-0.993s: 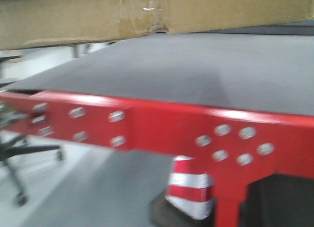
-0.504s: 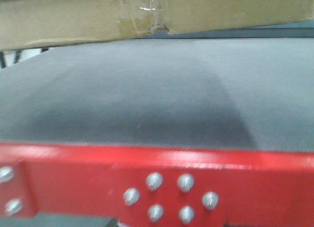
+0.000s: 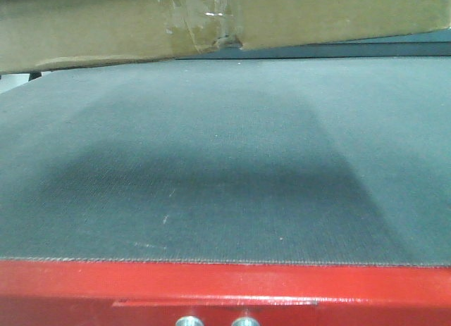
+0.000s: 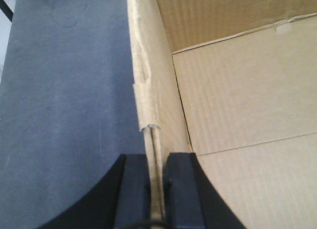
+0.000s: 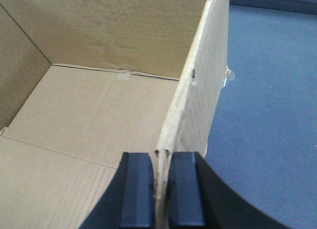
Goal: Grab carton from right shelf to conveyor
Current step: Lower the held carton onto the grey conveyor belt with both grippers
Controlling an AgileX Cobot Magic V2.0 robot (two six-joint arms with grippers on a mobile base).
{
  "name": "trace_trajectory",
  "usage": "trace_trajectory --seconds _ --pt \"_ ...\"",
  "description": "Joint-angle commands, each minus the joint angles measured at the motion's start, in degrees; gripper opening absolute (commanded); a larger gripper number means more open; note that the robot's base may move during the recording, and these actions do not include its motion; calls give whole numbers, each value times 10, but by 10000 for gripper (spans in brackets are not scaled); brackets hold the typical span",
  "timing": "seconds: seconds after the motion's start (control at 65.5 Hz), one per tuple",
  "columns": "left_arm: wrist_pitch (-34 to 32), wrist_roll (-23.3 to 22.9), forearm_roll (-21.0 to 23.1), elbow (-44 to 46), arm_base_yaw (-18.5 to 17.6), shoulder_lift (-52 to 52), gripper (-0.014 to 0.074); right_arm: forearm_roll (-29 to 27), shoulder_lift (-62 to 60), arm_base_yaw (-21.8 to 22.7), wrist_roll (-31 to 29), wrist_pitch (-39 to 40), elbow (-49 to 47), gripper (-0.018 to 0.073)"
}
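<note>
We hold the carton (image 3: 106, 30) over the conveyor (image 3: 225, 164), left gripper (image 4: 157, 189) and right gripper (image 5: 161, 189) each clamped on a wall; next, we judge, lower it level and release.

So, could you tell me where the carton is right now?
In the front view the carton spans the top edge, over the grey conveyor; the left gripper and right gripper each pinch one of its side walls.

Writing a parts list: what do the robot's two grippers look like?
The left gripper and right gripper each show two blocky matte-black fingers on a rounded black base, no markings visible. A thin dark cable curls beneath the left one.
</note>
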State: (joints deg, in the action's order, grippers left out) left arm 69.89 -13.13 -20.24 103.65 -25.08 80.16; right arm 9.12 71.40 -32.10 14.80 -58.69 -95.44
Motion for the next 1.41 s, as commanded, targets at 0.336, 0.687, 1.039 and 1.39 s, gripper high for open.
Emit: trace_trajectory --seconds 0.336,0.687,1.039,1.39 --pt "1 4 -50 1 1 -3 -9 17 -13 1 -8 26 -4 -68" --pt "1 4 -50 1 1 -3 -9 17 -13 1 -8 26 -4 -68" --pt "-12 4 -50 1 1 -3 -9 17 -13 1 -8 37 -4 -68" --pt "-160 4 136 -32 71 -2 -9 30 23 24 -8 21 -4 -68"
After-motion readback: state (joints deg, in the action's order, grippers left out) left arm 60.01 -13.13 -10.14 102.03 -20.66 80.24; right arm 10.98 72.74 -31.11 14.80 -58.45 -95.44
